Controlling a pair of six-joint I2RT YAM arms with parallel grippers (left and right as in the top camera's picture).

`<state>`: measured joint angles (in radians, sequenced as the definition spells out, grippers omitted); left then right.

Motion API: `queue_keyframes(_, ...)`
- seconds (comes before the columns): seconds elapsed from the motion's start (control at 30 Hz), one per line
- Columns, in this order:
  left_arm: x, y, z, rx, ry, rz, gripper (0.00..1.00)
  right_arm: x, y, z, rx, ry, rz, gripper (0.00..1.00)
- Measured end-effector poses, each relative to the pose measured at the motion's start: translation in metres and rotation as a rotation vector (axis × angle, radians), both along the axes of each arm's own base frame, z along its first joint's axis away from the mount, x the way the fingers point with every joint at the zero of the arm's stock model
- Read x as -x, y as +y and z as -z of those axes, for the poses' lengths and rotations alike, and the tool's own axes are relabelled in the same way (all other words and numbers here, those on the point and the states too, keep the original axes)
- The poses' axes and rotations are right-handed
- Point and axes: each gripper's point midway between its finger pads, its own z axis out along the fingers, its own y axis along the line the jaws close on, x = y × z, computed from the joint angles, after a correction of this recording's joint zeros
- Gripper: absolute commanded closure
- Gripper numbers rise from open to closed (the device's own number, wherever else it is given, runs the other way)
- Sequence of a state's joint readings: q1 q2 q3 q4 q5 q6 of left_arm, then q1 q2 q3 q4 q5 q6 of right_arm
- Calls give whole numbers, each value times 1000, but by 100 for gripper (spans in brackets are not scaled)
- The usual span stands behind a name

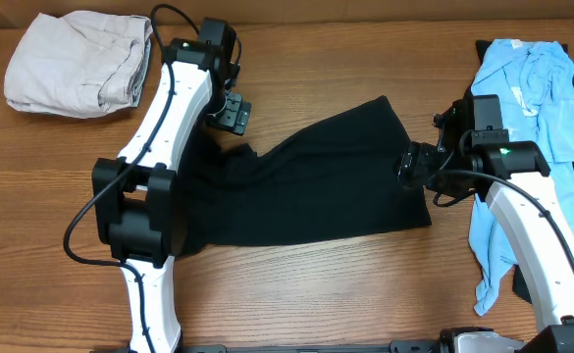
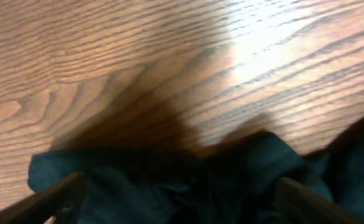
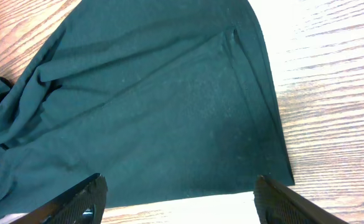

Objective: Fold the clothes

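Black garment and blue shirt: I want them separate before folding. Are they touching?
Apart. Overhead shows bare table between the black garment and the light blue shirt; right wrist shows table beside its edge.

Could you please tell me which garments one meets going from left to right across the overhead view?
beige garment -> black garment -> light blue shirt
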<state>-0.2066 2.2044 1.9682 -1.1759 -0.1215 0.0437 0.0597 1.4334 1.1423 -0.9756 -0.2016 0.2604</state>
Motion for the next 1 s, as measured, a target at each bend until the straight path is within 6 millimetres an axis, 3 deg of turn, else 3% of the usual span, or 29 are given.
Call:
queue_keyframes(0.23,1,5,7,-28,25,95,0,0,0,0,0,1,1,21)
queue_keyframes(0.33,2,6,15,-34,45,115,6,0,0,0,0,1,0,21)
queue_keyframes(0.4,3,6,25,-39,68,130,16,0,0,0,0,1,0,21)
queue_keyframes(0.47,5,6,36,-46,96,149,36,0,0,0,0,0,0,20)
queue_keyframes(0.57,7,7,50,-52,129,164,56,0,0,0,0,0,0,21)
queue_keyframes(0.73,8,7,54,-54,136,169,94,0,0,0,0,1,1,21)
queue_keyframes(1.0,5,9,44,-65,132,136,96,0,0,0,0,0,0,21)
